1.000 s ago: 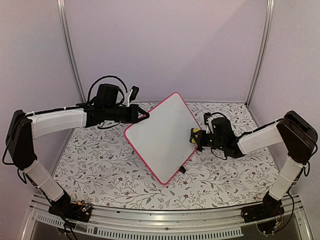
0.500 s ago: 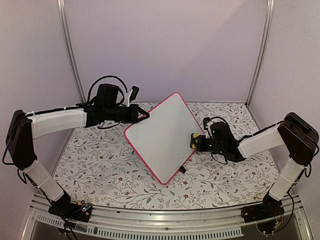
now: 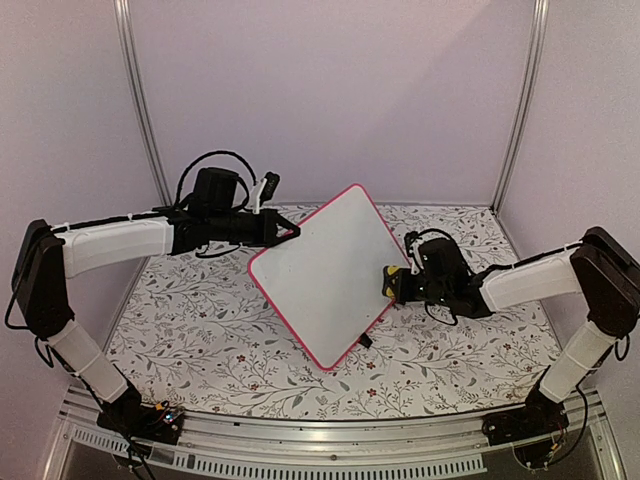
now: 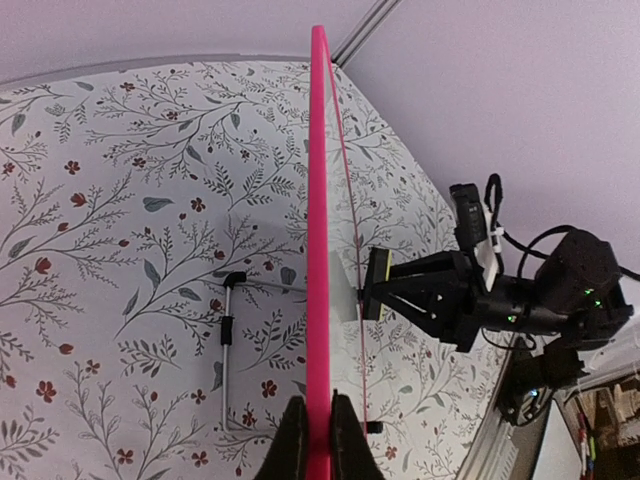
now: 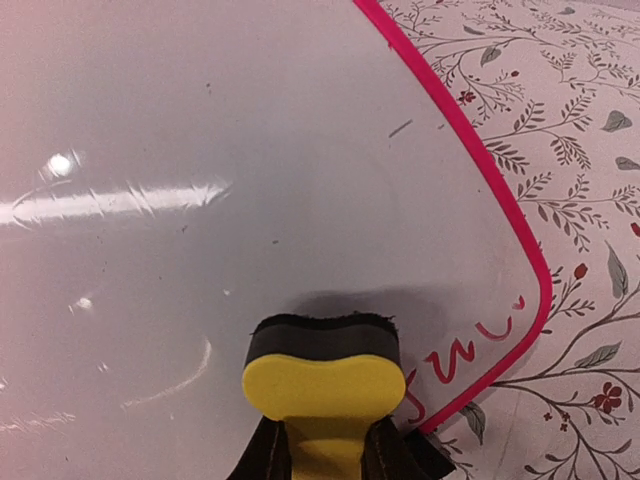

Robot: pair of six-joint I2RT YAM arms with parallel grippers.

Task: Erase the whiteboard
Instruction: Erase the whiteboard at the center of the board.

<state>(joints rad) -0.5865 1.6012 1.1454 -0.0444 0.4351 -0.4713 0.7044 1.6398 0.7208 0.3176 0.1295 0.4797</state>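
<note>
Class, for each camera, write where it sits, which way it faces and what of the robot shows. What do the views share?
Top external: above and behind the arm bases, looking down on the table; both arms show, left gripper pinching the whiteboard, right gripper holding the eraser.
Left wrist: on the left arm, looking along the whiteboard's pink edge towards the right arm; own fingers at bottom.
Right wrist: on the right arm, facing the whiteboard's face; own fingers grip the eraser.
Shared: whiteboard and eraser, in all three.

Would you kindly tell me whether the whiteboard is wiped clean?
Not clean: red marker strokes show on the whiteboard near its rounded corner, just beside the yellow eraser.
</note>
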